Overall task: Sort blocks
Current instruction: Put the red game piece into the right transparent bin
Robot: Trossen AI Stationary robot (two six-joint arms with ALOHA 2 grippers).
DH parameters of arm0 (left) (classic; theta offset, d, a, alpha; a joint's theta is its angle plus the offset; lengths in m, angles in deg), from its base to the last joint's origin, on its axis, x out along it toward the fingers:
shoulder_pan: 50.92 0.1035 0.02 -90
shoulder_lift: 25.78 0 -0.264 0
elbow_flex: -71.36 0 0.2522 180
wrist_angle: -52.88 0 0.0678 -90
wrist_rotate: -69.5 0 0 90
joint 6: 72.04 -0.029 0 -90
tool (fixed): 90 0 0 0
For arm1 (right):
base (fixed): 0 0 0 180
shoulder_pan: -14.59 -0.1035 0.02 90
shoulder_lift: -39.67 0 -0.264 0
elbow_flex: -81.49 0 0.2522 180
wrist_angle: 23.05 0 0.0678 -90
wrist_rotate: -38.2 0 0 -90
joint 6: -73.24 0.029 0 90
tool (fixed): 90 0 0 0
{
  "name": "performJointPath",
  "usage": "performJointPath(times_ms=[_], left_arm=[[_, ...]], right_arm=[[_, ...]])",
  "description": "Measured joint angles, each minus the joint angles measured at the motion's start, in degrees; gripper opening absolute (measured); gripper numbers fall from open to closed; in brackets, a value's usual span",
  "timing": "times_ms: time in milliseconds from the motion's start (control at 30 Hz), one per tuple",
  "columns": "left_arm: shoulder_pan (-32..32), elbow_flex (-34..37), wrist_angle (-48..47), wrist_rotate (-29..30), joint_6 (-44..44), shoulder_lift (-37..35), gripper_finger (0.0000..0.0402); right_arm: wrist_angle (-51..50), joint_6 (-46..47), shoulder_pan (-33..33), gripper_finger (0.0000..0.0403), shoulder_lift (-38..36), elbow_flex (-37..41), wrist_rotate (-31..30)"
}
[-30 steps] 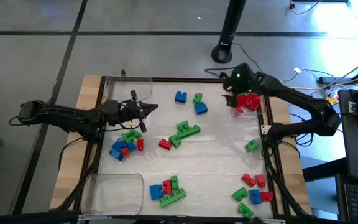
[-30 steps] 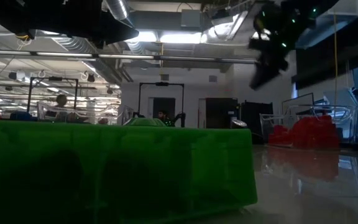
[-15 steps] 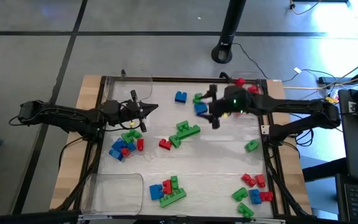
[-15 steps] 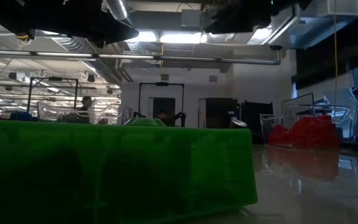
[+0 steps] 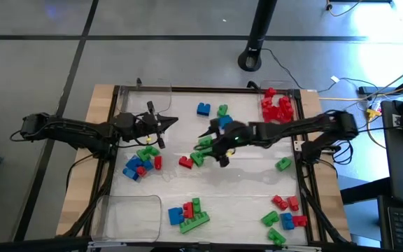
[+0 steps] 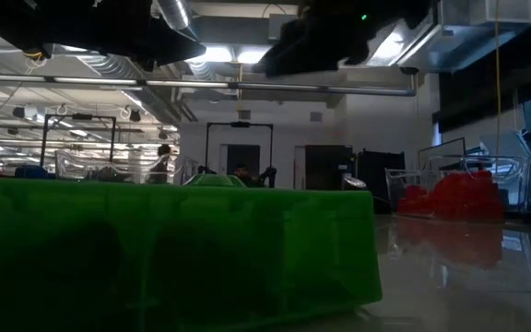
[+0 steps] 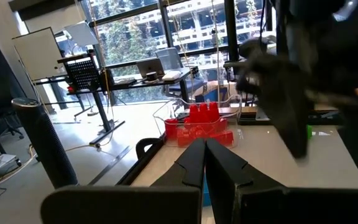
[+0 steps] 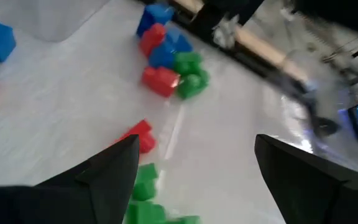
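Where green blocks (image 5: pixel 209 147) cluster mid-table, right gripper (image 5: pixel 219 149), fingers spread.

Two arms (image 5: pixel 82 133), dozens of blocks (image 5: pixel 189 214)

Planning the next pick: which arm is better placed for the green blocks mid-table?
Likely the right. Its gripper hangs over the green blocks mid-table, fingers spread open in its wrist view. The left gripper sits farther off near the left edge, fingers closed together.

Both arms (image 5: pixel 68 131) are matte black, jointed and slim, with black cables; wedge-shaped black fingers (image 8: pixel 107 171).
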Motion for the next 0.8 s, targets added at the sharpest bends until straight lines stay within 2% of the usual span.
performJointPath(times_ms=[400, 500, 800], left_arm=[[0.00, -0.01, -0.18, 0.00, 0.20, -0.01, 0.0004], [0.02, 0.00, 0.00, 0.00, 0.05, -0.08, 0.0004], [0.11, -0.01, 0.19, 0.00, -0.23, -0.21, 0.0004]], right_arm=[[0.79, 9.68, -0.58, 0.0321, 16.93, -9.44, 5.08], [1.12, 11.26, -0.61, 0.0321, 19.89, -10.18, 7.17], [4.93, 17.79, -0.61, 0.0321, 26.03, -10.55, 7.37]])
